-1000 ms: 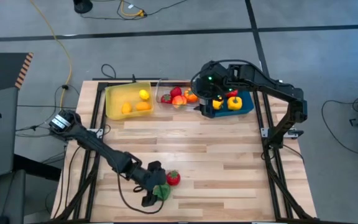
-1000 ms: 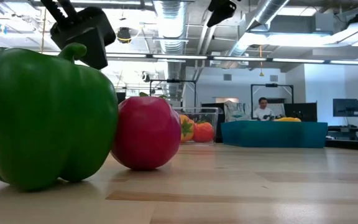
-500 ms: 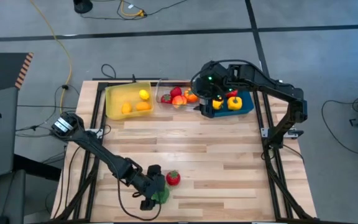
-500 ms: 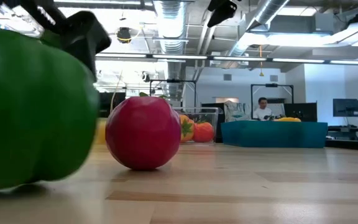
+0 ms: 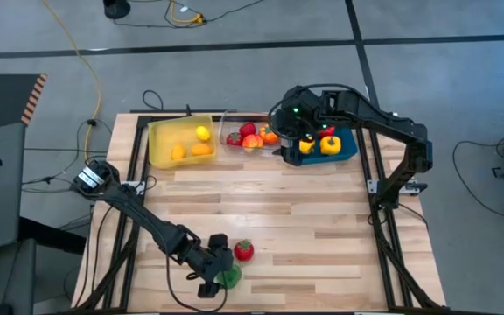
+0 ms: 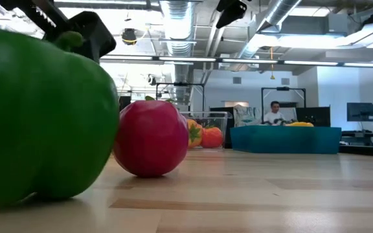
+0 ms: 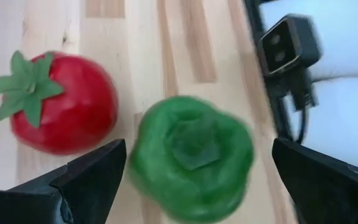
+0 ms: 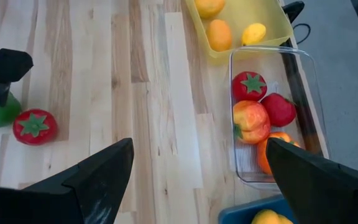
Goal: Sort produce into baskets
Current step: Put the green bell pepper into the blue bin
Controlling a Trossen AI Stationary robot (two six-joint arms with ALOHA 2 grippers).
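The green pepper [image 7: 191, 155] stands on the wooden surface [image 5: 304, 210] near its front edge, just beside a red tomato [image 7: 58, 102] with a green top, and the left hand [image 5: 214, 271] hangs over it with its fingers [image 7: 86, 180] spread wide to either side, not touching it. Far across the surface, the right hand [image 5: 294, 144] hovers with fingers spread above the blue basket [image 5: 348, 149], which sits next to the clear basket [image 8: 278, 112] of red and orange produce and the yellow basket [image 5: 160, 140] of lemons.
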